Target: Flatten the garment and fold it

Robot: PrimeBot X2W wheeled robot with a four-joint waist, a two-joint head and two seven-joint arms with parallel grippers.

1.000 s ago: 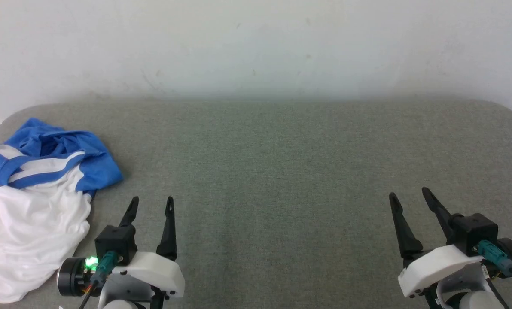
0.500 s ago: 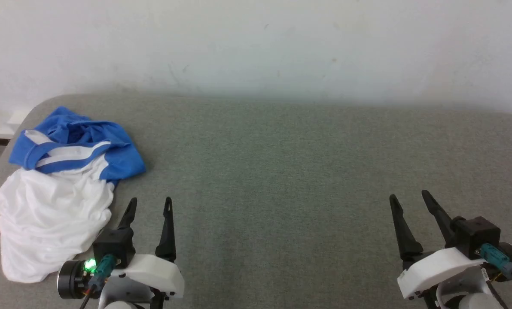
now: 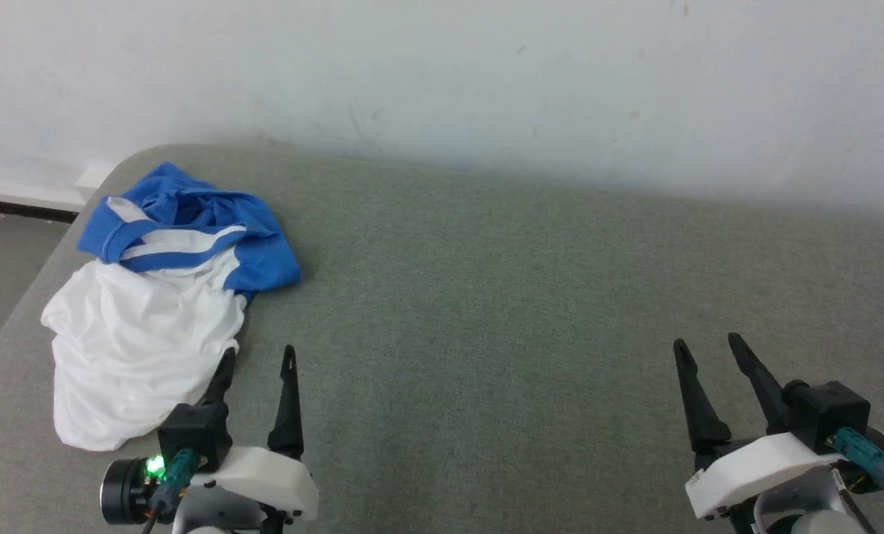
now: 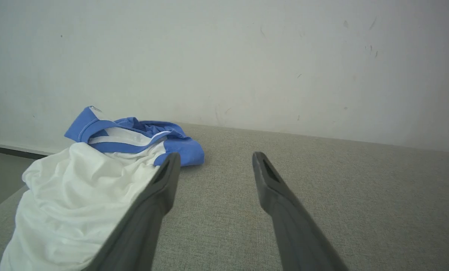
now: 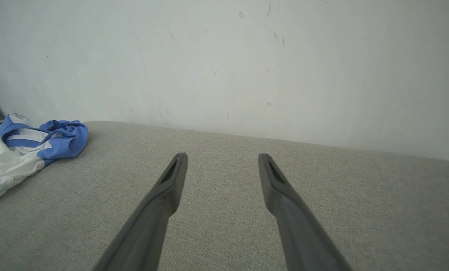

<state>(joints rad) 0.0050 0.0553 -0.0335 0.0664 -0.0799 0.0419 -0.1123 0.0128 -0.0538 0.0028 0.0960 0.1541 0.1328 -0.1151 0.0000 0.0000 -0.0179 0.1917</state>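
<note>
Black fingers of the left gripper (image 3: 258, 351) rise at the lower left of the head view, spread apart with nothing between them. On its white body glows a small green light (image 3: 156, 466). The right gripper (image 3: 707, 341) stands at the lower right. Its two dark fingers are also spread apart and empty, above bare cloth. Both grippers are over a grey-green fabric surface (image 3: 501, 297) with a fine woven texture.

Just beyond the left gripper, and a little to its left, lies the garment (image 3: 142, 334), crumpled in a heap near the left edge of the surface. Its white cloth is nearer to the robot and full of wrinkles. The outer finger of the left gripper overlaps the white edge in the head view, but I cannot tell if it touches the cloth. Its blue cloth, crossed by a white band, is bunched at the far end of the heap. The right gripper is well apart from the garment.

Behind the surface stands a pale wall (image 3: 442, 67) with small marks. At the far left are a grey floor (image 3: 4, 252) and a dark baseboard strip (image 3: 19, 206).
</note>
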